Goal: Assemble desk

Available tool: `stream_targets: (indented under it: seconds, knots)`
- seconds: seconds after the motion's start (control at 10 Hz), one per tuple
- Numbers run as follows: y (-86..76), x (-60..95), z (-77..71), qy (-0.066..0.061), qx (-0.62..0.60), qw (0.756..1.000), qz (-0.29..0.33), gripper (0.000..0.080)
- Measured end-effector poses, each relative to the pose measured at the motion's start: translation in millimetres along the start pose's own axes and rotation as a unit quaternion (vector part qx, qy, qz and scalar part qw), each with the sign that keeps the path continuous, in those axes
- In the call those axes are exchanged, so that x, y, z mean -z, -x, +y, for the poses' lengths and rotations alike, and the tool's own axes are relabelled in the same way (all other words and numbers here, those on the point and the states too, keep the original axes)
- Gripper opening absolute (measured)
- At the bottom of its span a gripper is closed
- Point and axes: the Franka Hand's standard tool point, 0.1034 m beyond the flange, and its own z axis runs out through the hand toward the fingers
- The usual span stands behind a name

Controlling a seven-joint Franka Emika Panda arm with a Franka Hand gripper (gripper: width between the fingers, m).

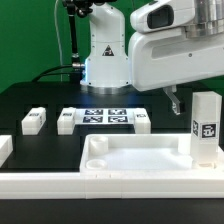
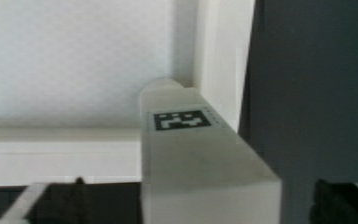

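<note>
The white desk top (image 1: 120, 158) lies rim-up on the black table. One white leg (image 1: 205, 128) with a tag stands upright at its corner on the exterior view's right. Three more legs lie behind the top: one (image 1: 33, 120), a second (image 1: 67, 121) and a third (image 1: 141, 121). My gripper (image 1: 182, 108) hangs just left of the standing leg's upper end. In the wrist view the leg (image 2: 202, 150) stands between my dark fingers (image 2: 37, 203), with a gap on each side. The jaws are open. The desk top's corner (image 2: 87, 70) shows beyond it.
The marker board (image 1: 105, 117) lies between the loose legs. A long white border rail (image 1: 60, 187) runs along the front, with another piece (image 1: 5, 148) at the exterior view's left. The robot base (image 1: 105, 60) stands at the back.
</note>
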Motion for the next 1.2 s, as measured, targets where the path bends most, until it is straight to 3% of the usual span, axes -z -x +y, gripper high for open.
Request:
stream_targets:
  seconds: [0.1, 0.2, 0.3, 0.7, 0.8, 1.2]
  knots:
    - [0.1, -0.2, -0.1, 0.0, -0.004, 1.0, 0.0, 0.0527]
    - [0.1, -0.3, -1.0, -0.002, -0.032, 0.999, 0.0, 0.0388]
    - [0.3, -0.5, 2.6, 0.001, -0.068, 0.998, 0.0, 0.03]
    - [-0.4, -2.2, 2.4, 0.001, -0.224, 0.974, 0.026, 0.03]
    - [1.8, -2.5, 0.7, -0.004, -0.315, 0.948, 0.039, 0.0299]
    - [3.1, -2.8, 4.5, -0.06, -0.584, 0.808, 0.05, 0.03]
